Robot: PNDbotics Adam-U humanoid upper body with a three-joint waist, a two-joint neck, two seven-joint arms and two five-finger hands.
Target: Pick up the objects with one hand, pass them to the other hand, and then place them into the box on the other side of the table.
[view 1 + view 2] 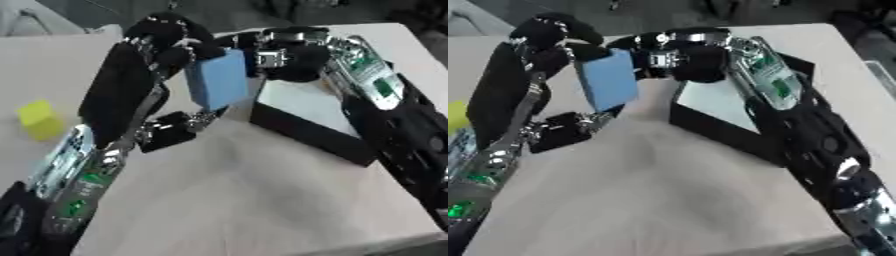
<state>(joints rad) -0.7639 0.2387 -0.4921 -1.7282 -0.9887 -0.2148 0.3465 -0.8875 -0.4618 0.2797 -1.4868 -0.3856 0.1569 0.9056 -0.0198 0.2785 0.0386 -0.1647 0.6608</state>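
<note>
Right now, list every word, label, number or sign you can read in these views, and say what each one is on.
No text can be read anywhere.
Blue block: plain faces, no print.
Yellow block: plain.
Black box: no label showing.
Green circuit boards on the right forearm and left forearm: any markings are too blurred to read.

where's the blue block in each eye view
Left eye view: the chunky blue block sits upper centre, held up between the left hand and right hand.
Right eye view: the same block shows upper left of centre.
Shared landmark: the black box with a pale floor, just right of the block in both views.
</note>
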